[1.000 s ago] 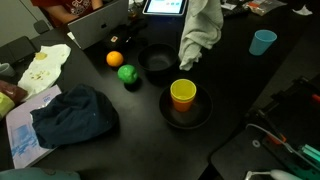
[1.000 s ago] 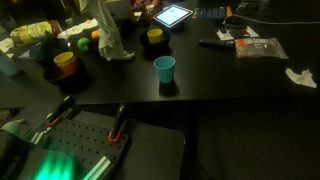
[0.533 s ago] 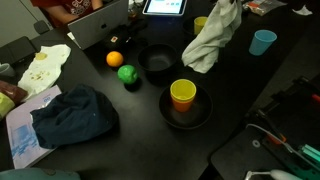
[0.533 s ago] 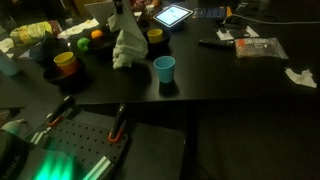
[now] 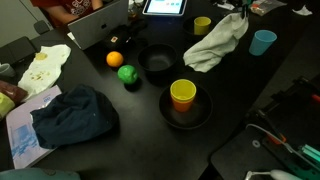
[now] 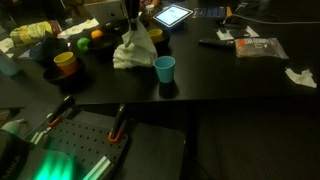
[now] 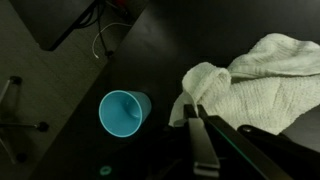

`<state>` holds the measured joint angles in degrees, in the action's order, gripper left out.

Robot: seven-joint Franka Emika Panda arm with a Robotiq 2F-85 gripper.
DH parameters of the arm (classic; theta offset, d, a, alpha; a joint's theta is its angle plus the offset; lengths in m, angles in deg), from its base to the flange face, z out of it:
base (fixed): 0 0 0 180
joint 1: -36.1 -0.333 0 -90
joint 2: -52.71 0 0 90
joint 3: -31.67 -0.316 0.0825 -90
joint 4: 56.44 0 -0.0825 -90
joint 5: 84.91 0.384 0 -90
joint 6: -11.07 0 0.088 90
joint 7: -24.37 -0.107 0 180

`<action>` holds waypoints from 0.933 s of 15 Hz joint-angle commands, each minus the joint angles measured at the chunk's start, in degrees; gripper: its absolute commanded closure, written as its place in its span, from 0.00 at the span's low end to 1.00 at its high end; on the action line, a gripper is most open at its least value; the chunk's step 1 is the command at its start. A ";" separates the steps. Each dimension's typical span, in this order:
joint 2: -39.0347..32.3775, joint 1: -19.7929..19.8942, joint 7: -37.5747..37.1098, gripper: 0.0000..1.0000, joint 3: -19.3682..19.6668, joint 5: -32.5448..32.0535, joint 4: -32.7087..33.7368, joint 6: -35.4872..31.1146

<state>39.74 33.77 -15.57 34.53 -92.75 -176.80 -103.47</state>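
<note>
My gripper (image 7: pixel 192 106) is shut on a corner of a white towel (image 7: pixel 262 72). The towel hangs from the gripper with its lower end bunched on the black table, the pinched corner still lifted; it shows in both exterior views (image 5: pixel 214 46) (image 6: pixel 131 53). The gripper hangs above the towel's end (image 5: pixel 240 14) (image 6: pixel 132 24). A light blue cup (image 7: pixel 124 112) stands upright just beside the towel and close to the fingertips; it also shows in both exterior views (image 5: pixel 263 42) (image 6: pixel 164 69). A small yellow cup (image 5: pixel 203 24) stands behind the towel.
A yellow cup (image 5: pixel 183 94) stands in a black bowl (image 5: pixel 168 110). Another black bowl (image 5: pixel 157 63), a green ball (image 5: pixel 127 74), an orange (image 5: pixel 114 59), a dark blue cloth (image 5: pixel 72 115) and a tablet (image 5: pixel 165 7) are on the table. A remote (image 6: pixel 213 42) lies further along.
The towel hung upright from the gripper near the black bowl; it has been carried toward the light blue cup and lowered, and now still hangs from the gripper, its lower end resting on the table.
</note>
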 commanded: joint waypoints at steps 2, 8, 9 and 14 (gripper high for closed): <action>-2.79 -0.72 -3.36 0.98 1.34 -5.40 -0.75 -2.33; -6.67 -1.71 -6.78 0.69 2.32 -10.97 -2.06 -4.86; -6.71 -2.07 -7.43 0.64 2.21 -11.57 -2.46 -5.77; -3.76 -4.31 -6.12 0.26 0.34 -12.78 -5.62 -8.94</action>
<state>32.55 31.21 -22.25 35.67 -104.84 -179.34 -110.47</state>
